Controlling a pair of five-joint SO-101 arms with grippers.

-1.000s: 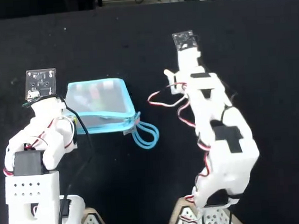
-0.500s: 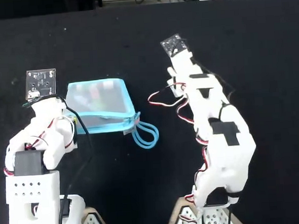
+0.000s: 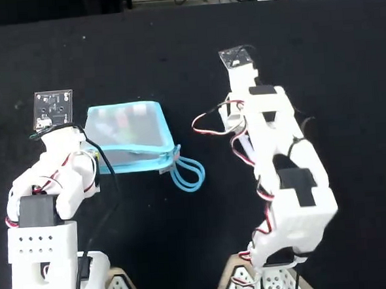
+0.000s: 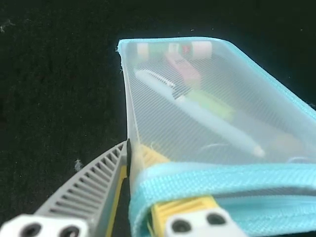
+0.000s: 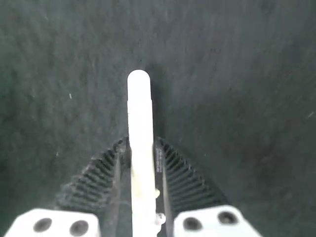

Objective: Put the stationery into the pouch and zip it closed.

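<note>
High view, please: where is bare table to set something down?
Bare table runs along the far edge and right of the right arm; a patch lies between pouch and that arm. Crowded where left arm meets pouch.

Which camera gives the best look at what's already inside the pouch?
Left wrist view: through the mesh wall of the pouch, a pale blue pen and coloured pieces show distinctly. In the high view they are faint coloured patches inside it.

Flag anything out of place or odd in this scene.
One white stick is outside the pouch: the right gripper is shut on it over the black table, apart from the pouch. The left gripper pinches the pouch's corner, with a pen and other pieces inside. Nothing looks spilled or damaged.
</note>
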